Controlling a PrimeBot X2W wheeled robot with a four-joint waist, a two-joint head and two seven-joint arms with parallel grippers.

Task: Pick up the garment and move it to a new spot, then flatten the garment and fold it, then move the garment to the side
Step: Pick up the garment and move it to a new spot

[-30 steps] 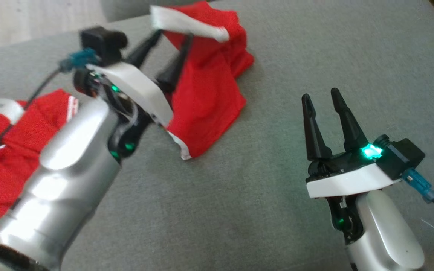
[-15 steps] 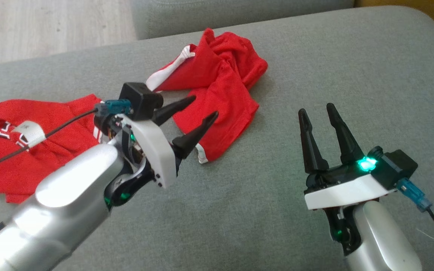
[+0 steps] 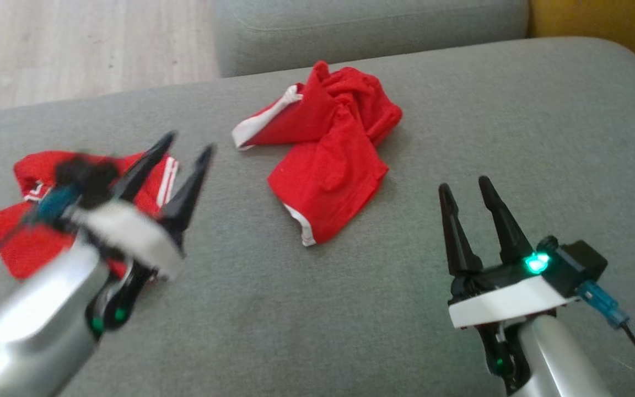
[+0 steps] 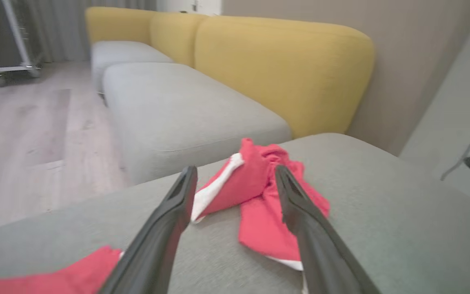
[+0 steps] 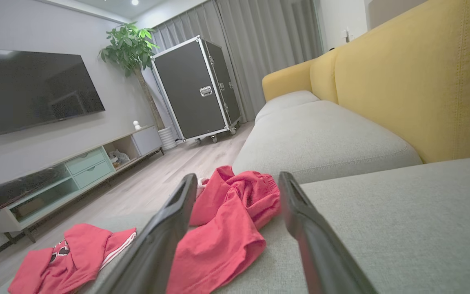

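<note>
Garment: crumpled red heap on sofa seat, toward far edge, mid-width, white trim showing. No claw touching it.
Left gripper: fingers spread, empty, blurred, above second red garment near seat's left edge.
Right gripper: spread wide, empty, toward front-right.
My read: heap lies between both claws, so each can take one side for flattening.

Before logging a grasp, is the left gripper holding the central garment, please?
No, the left gripper stands open, apart from the central garment.

The white print on the red shirt is too blurred to read.
</note>
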